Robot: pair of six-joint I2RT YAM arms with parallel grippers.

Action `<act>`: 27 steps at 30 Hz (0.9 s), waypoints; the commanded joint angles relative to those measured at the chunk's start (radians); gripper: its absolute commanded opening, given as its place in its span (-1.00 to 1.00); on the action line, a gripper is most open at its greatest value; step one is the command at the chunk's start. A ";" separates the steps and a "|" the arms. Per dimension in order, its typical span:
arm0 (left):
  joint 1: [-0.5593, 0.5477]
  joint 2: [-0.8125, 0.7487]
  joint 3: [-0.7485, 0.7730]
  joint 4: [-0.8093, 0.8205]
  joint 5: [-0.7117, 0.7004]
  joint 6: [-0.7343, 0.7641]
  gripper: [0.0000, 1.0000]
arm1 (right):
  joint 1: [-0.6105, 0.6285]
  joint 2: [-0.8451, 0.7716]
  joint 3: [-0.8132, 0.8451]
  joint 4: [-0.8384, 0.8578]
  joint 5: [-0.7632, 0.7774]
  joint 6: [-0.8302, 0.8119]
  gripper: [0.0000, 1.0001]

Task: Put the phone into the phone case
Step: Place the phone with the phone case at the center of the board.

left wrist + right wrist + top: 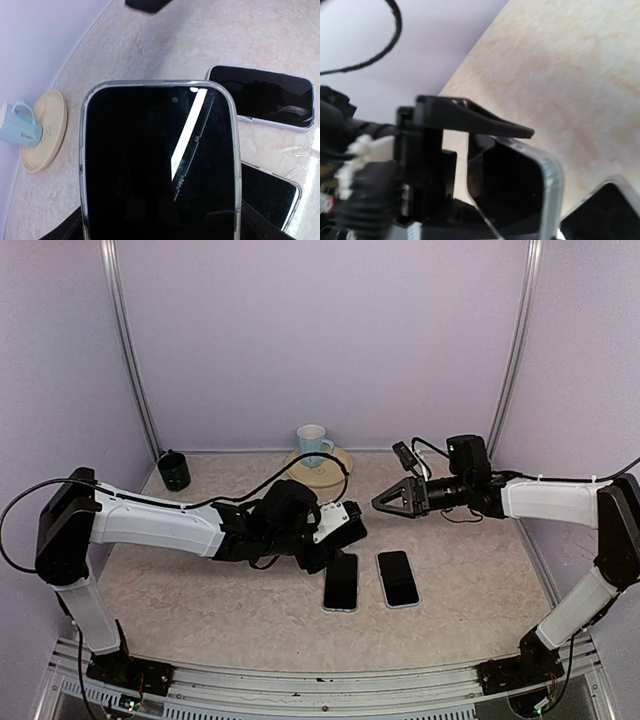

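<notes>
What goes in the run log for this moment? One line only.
left gripper: holds cased phone | right gripper: empty, apart | two phones: flat on table

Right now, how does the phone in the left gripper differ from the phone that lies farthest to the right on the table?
The held phone is up off the table, gripped by the left gripper. The right phone lies flat on the table, and nothing touches it. The held phone has a clear, see-through rim, but the right phone has a white rim. Both have a dark, glossy, unlit face.
</notes>
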 commanded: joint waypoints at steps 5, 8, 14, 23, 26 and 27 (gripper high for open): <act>0.043 0.034 0.095 -0.133 -0.078 -0.383 -0.76 | -0.033 -0.058 -0.032 -0.039 0.084 -0.024 0.17; 0.058 0.040 0.111 -0.198 -0.099 -0.535 -0.74 | -0.039 -0.064 -0.042 -0.039 0.094 -0.023 0.17; 0.073 0.061 0.132 -0.352 -0.145 -0.838 -0.78 | -0.042 -0.073 -0.049 -0.044 0.102 -0.023 0.18; 0.039 0.138 0.221 -0.593 -0.261 -1.200 -0.92 | -0.042 -0.093 -0.055 -0.055 0.108 -0.027 0.19; 0.033 0.173 0.238 -0.671 -0.295 -1.274 -0.90 | -0.043 -0.103 -0.057 -0.064 0.110 -0.033 0.20; 0.033 0.180 0.234 -0.684 -0.296 -1.292 -0.88 | -0.043 -0.106 -0.057 -0.067 0.110 -0.037 0.20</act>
